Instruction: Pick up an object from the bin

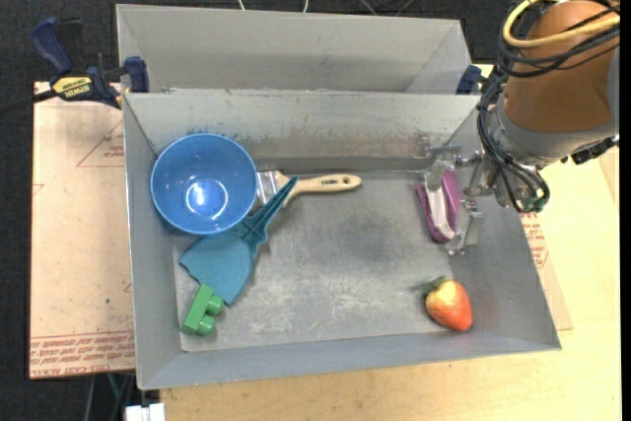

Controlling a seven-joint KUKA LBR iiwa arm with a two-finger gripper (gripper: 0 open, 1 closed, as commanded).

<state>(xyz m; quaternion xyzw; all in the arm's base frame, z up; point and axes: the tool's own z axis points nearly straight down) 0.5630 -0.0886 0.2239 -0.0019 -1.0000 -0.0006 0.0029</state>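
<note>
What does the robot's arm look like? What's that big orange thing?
That is the arm: a rounded orange cover, with yellow and black cables looped over its top. Below it sits a dark grey collar with a tangle of thin dark wires, ending in a slim silvery metal gripper.

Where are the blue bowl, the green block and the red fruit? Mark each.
blue bowl (pixel 203 192), camera view, inner bottom.
green block (pixel 202 311), camera view, top face.
red fruit (pixel 450 307), camera view, its middle.

Arm (pixel 552 84) at right, end effector (pixel 456 212) downward
</note>
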